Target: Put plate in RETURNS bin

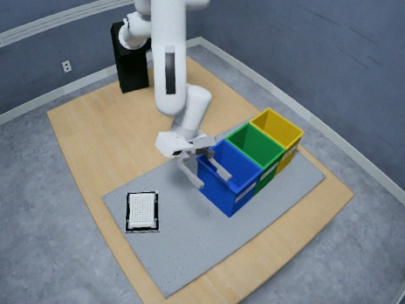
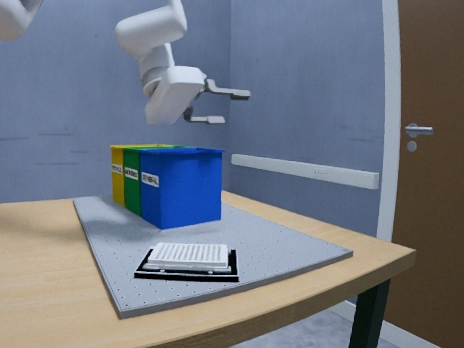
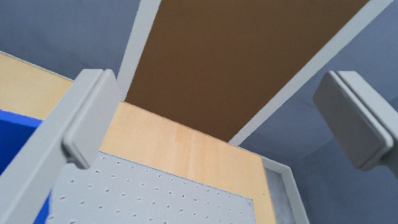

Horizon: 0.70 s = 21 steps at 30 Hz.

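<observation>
The white 96-well plate (image 1: 142,210) (image 2: 190,254) lies flat in the black plate nest (image 1: 142,231) (image 2: 220,278). The green bin (image 1: 264,180) (image 2: 132,192) stands upright between the blue bin (image 1: 218,188) (image 2: 190,190) (image 3: 15,137) and the yellow bin (image 1: 277,127) (image 2: 117,187), both upright too. My gripper (image 1: 212,179) (image 2: 230,107) (image 3: 224,120) is open, with nothing between its fingers. It is tilted, high above the blue bin's side, well away from the plate. The plate is out of the wrist view.
The bins stand close together in a row on the grey perforated board (image 1: 188,253) (image 2: 285,250) (image 3: 165,195). The board lies on the wooden table (image 1: 109,140) (image 2: 45,250) (image 3: 180,145). A brown door (image 2: 430,200) (image 3: 230,55) is in the wall beyond.
</observation>
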### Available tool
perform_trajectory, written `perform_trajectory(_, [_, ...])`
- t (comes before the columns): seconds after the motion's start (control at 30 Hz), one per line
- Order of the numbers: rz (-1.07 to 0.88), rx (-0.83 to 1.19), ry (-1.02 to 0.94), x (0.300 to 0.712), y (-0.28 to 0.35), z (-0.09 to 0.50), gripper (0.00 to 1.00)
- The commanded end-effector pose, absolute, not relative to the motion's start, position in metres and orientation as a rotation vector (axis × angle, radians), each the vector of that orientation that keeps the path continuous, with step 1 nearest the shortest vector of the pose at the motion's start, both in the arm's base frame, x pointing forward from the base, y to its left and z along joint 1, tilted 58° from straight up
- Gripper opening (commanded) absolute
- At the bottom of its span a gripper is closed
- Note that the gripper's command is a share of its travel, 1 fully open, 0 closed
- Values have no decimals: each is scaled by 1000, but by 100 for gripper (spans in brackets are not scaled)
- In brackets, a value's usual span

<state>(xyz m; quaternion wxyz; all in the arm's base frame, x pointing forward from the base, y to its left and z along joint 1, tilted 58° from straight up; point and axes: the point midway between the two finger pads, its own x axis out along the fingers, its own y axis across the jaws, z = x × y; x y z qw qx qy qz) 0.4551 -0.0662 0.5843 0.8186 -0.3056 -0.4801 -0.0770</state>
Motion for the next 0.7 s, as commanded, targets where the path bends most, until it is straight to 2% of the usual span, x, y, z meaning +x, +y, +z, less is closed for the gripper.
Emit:
perform_trajectory(0.0, [-159,-643,-1036,447,-56,575,37])
perform_trajectory(0.4, [-89,-506,-1064,427,-28,539,37])
perform_trajectory(0.6, [-89,-506,-1064,419,-17,524,37])
perform_trajectory(0.67, [-62,-442,-1063,414,-12,517,37])
